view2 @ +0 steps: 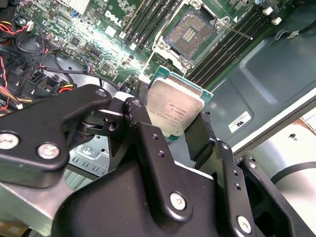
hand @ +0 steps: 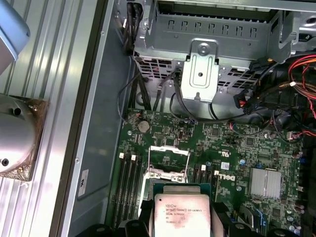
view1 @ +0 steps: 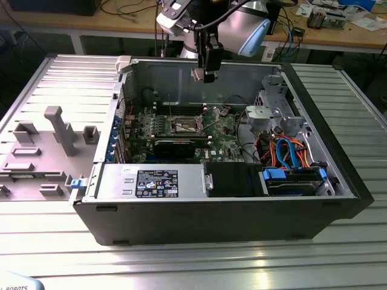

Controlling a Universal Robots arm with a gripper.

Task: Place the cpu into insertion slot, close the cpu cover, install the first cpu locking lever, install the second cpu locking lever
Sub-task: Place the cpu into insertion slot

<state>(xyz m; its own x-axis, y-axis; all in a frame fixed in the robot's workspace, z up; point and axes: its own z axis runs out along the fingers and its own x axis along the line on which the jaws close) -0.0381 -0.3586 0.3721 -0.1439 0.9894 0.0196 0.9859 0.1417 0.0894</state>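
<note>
In the exterior view my gripper (view1: 205, 74) hangs above the open computer case, over the green board (view1: 221, 136). It is shut on the cpu (view2: 175, 111), a small silvery square chip clamped by its edges between the black fingers (view2: 140, 123). The first wrist view also has the cpu (hand: 181, 215) in the gripper (hand: 181, 219). The insertion slot (view2: 190, 30) lies bare on the board below and ahead of the chip, its dark centre uncovered. It is a small square (view1: 185, 126) in the exterior view. The cpu cover (hand: 169, 150) stands raised at the slot's far edge. A thin lever (view2: 238, 32) sticks out beside the slot.
Black memory slots (view2: 224, 47) flank the socket. A metal drive cage (hand: 200, 54) and bundled cables (view1: 284, 151) sit at the exterior view's right. A long black card (view1: 175, 147) and the power supply (view1: 154, 181) lie nearer the front. A grey fixture plate (view1: 42, 145) lies outside the case.
</note>
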